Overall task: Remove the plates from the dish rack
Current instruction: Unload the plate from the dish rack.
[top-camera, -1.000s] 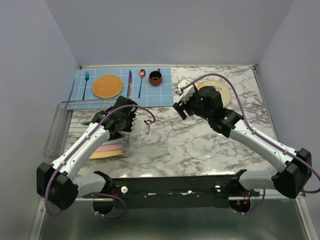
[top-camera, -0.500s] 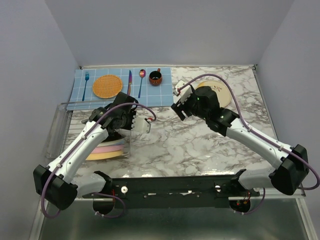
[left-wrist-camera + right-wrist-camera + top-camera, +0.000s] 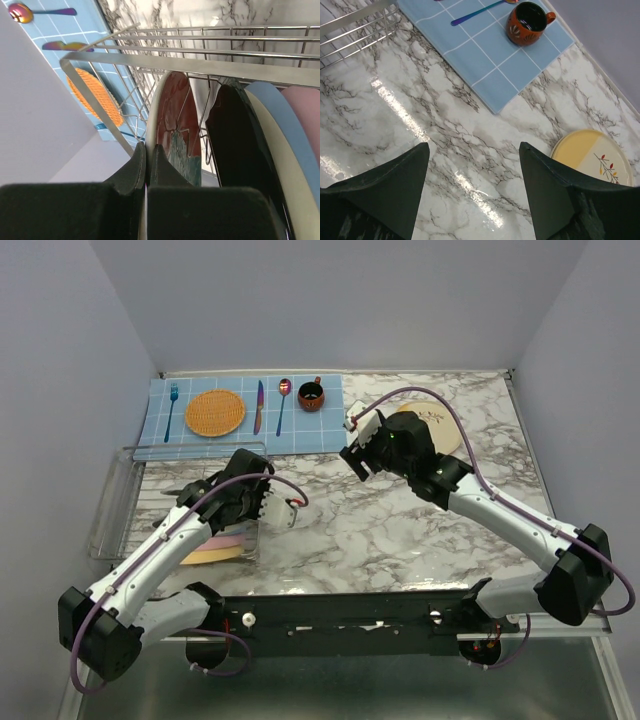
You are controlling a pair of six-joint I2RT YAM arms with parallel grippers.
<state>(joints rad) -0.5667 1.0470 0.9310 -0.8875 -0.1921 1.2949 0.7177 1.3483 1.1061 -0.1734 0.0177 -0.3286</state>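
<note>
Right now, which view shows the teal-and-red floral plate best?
Left wrist: the floral plate is close and central, upright in the dish rack, its rim pinched by the shut left tool. Top external: the left arm hides it. Right wrist: not in view.

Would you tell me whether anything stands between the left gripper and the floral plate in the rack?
Nothing visible does: the left gripper is shut on the rim of the floral plate, which stands upright in the dish rack.

L hand (image 3: pixel 255 508) over dish rack's (image 3: pixel 150 502) right end, above plates (image 3: pixel 215 545). R hand (image 3: pixel 355 452) right of rack, over table (image 3: pixel 380 530); cream plate (image 3: pixel 452 432) farther right.
</note>
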